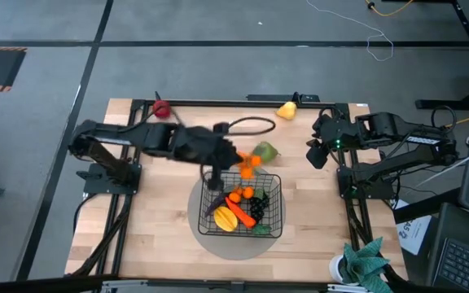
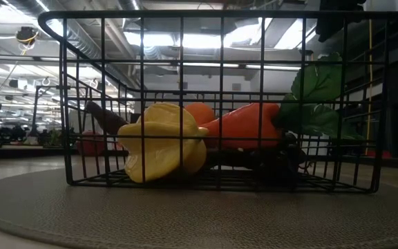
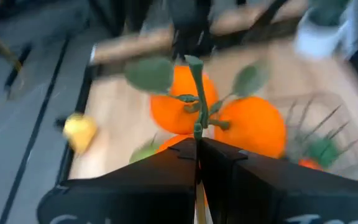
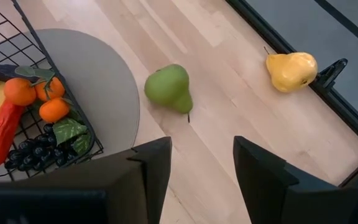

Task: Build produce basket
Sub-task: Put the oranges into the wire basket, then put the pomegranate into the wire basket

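The black wire basket point(image 1: 277, 181) stands on a round grey mat point(image 1: 206, 240). Inside it lie a yellow piece point(image 2: 163, 142), an orange carrot point(image 2: 244, 126), small oranges point(image 4: 53, 110) and dark grapes point(image 4: 35, 153). My left gripper point(image 3: 197, 144) is shut on another bunch of small oranges point(image 1: 248, 163) above the basket's far edge. A green pear point(image 4: 169, 88) lies on the table just beyond the basket. A yellow pear point(image 4: 291, 70) and a red apple point(image 1: 162, 109) lie by the far edge. My right gripper point(image 4: 202, 146) hangs open at the right, touching nothing. My left gripper pinches the bunch's thin green stem point(image 3: 197, 127) between its two fingertips. The fingers slant down from the table's left. The stem runs on past the fingertips, with two oranges point(image 3: 253, 126) and leaves beyond them. The bunch is lifted clear of table and basket.
A dark cable loop point(image 1: 251, 125) hangs from my left arm above the table. A black frame rims the table. A white cup with a green plant point(image 1: 363, 262) stands at the near right corner. Bare wood lies left and right of the mat.
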`<action>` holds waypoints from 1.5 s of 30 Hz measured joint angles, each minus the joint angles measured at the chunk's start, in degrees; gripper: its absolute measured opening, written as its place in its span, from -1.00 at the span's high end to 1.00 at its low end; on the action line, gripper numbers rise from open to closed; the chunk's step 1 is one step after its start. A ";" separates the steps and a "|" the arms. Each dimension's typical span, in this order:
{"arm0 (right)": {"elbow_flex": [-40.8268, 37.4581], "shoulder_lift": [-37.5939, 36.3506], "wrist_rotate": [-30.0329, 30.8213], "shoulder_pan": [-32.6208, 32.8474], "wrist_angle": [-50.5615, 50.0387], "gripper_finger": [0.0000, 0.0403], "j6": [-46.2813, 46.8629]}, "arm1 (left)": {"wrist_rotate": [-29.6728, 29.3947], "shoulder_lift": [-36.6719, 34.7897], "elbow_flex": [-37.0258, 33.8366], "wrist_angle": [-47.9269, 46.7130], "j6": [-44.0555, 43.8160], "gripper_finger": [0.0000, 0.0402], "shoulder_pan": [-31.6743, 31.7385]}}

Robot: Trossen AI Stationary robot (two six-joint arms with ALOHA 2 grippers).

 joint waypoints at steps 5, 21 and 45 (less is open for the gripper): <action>0.00 0.04 -0.02 0.00 0.02 0.20 0.00 | 0.04 -0.91 0.01 -2.72 -0.82 1.00 -6.52; 0.00 0.04 0.00 0.00 0.15 0.20 0.01 | 0.04 -0.56 0.01 -7.58 -3.88 1.00 -16.07; 0.00 0.04 0.02 0.00 0.17 0.20 -0.07 | -2.04 -0.56 -0.01 -13.65 -14.33 0.58 -12.43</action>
